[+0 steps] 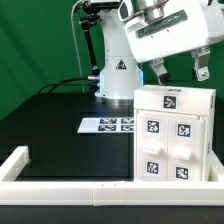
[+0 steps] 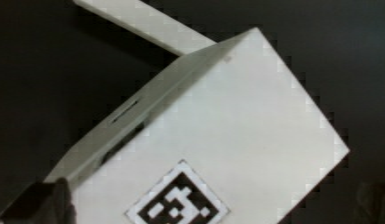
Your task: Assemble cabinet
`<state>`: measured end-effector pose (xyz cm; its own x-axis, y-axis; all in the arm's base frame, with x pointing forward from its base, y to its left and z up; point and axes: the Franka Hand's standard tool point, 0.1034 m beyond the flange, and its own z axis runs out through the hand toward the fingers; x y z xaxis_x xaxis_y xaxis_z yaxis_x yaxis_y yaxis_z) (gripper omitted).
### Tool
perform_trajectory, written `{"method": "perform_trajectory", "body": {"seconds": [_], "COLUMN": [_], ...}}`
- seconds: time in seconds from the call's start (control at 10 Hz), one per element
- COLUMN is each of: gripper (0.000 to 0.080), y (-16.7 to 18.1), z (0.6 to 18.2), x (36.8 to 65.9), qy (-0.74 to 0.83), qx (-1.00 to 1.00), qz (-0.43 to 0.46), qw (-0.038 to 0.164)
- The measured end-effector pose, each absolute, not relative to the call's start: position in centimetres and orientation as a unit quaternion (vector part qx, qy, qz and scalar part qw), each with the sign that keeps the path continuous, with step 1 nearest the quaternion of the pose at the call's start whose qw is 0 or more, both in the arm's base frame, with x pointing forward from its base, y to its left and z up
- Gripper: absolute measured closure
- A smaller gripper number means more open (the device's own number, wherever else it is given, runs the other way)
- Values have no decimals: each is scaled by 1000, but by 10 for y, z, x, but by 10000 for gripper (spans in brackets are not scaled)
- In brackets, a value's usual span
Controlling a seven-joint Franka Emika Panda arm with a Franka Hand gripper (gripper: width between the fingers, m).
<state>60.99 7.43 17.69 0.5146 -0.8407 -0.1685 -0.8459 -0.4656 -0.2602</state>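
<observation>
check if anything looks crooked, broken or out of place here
Nothing stands out. The cabinet stands upright against the border rail, its tagged fronts sitting flush, and the gripper hangs open just above its top, apart from it.

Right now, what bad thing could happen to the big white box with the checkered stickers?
1. The gripper hangs open just above the cabinet. If it comes down a bit off, a finger could hit the top and shove the box instead of grabbing it.
2. The cabinet stands close against the white border rail, so a push might jam it there or tip it.
3. The wrist view shows only one tag near the picture's edge, so aiming may be harder.
</observation>
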Motion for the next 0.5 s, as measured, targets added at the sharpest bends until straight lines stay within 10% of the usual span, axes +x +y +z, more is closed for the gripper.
{"method": "perform_trajectory", "body": {"seconds": [0.5], "gripper": [2], "y": [73], "z": [180], "x": [608], "qy": [140], "qx": [-985], "qz": [-26], "qw": [100]}}
